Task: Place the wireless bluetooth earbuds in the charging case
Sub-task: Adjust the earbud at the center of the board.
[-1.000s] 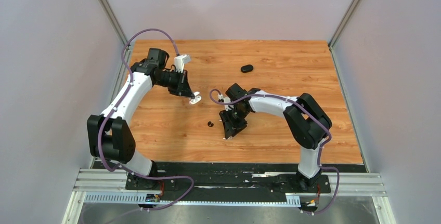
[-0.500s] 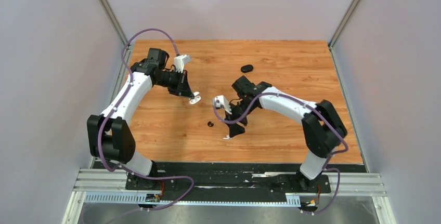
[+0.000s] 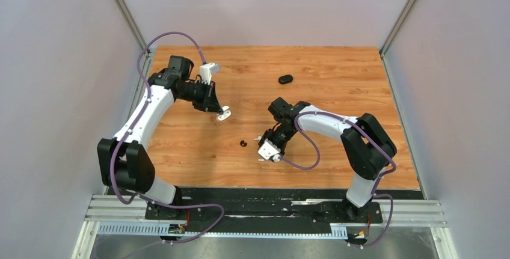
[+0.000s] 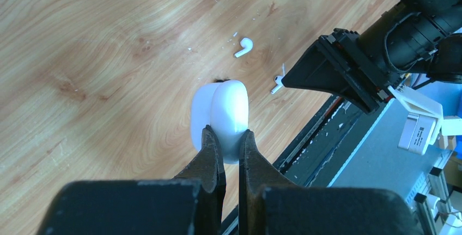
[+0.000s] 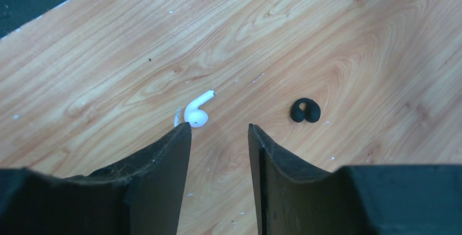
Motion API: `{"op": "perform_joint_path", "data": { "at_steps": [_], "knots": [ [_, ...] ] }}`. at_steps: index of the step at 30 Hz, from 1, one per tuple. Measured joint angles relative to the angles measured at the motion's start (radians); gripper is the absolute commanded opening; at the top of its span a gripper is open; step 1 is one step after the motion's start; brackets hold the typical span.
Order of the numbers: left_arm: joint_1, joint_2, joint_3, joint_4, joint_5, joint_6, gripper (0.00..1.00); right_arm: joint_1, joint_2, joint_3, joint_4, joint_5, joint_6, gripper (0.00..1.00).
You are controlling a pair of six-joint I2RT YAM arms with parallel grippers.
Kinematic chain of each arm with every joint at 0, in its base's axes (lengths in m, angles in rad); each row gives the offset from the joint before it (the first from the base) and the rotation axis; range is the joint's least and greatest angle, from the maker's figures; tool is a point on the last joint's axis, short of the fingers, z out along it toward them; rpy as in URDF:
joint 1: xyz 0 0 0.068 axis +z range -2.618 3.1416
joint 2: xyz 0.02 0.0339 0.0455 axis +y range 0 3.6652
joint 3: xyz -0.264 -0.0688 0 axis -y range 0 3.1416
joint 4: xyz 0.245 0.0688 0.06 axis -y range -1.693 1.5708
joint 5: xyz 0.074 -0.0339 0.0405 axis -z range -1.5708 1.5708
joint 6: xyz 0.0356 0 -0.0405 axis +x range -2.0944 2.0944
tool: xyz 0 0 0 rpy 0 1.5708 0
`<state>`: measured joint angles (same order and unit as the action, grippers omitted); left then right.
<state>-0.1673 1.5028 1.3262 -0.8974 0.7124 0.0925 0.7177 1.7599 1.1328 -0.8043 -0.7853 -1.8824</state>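
Gently pinch the light, slippery white earbud (image 5: pixel 197 114) by its round head with the spread right gripper (image 5: pixel 218 132), for the case (image 4: pixel 226 109) pinched in the left gripper (image 4: pixel 229 138).

- We see only the upper part of the white case (image 4: pixel 228 104); the left gripper (image 4: pixel 229 133) hides its lower end.
- A black earbud (image 4: pixel 220 80) barely peeks out behind the case.
- Seen from above, the dark object (image 3: pixel 285 79) is too small for us to identify.
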Motion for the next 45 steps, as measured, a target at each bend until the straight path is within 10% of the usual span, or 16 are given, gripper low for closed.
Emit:
{"op": "perform_joint_path", "data": {
  "at_steps": [45],
  "knots": [
    [0.011, -0.031, -0.039, 0.011, 0.005, -0.001, 0.00, 0.087, 0.255, 0.268, -0.363, 0.187, -0.188, 0.30]
  ]
}}
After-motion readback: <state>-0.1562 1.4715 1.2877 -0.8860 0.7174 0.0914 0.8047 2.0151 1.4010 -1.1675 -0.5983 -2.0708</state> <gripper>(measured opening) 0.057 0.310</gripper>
